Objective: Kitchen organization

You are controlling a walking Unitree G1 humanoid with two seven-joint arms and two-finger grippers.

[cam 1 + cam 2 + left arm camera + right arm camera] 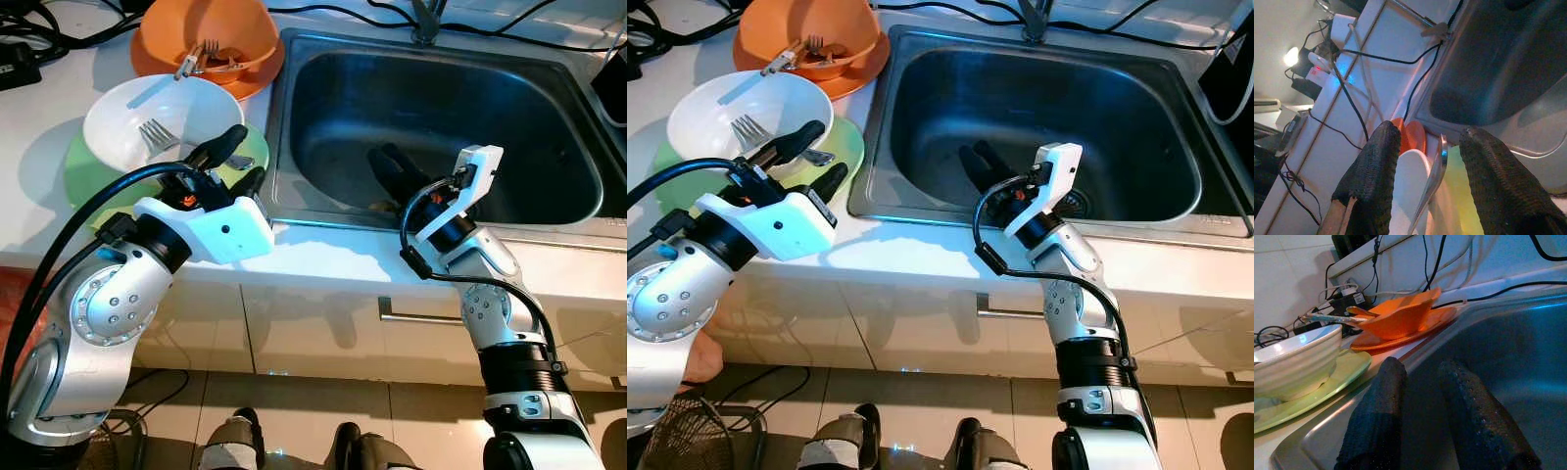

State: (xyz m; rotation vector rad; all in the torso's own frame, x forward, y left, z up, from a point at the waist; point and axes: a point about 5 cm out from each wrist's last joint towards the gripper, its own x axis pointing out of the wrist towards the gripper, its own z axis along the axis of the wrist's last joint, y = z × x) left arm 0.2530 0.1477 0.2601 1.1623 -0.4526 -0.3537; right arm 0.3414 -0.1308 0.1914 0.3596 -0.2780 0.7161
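Silver arms with screw-studded round joints, white wrist housings, looping black cables; left gripper point(235, 162) and right gripper point(394, 166) have textured black fingers.

I'm seeing an orange bowl point(206, 37) sitting on an orange plate point(251, 80), and a white bowl point(162, 119) on a pale green plate point(83, 176). The counter point(323, 253) is showing white, the sink point(441, 117) dull steel grey. Both arms are gleaming silver with white housings, and each pincer's fingers point(1381, 416) are looking black and pebbled.
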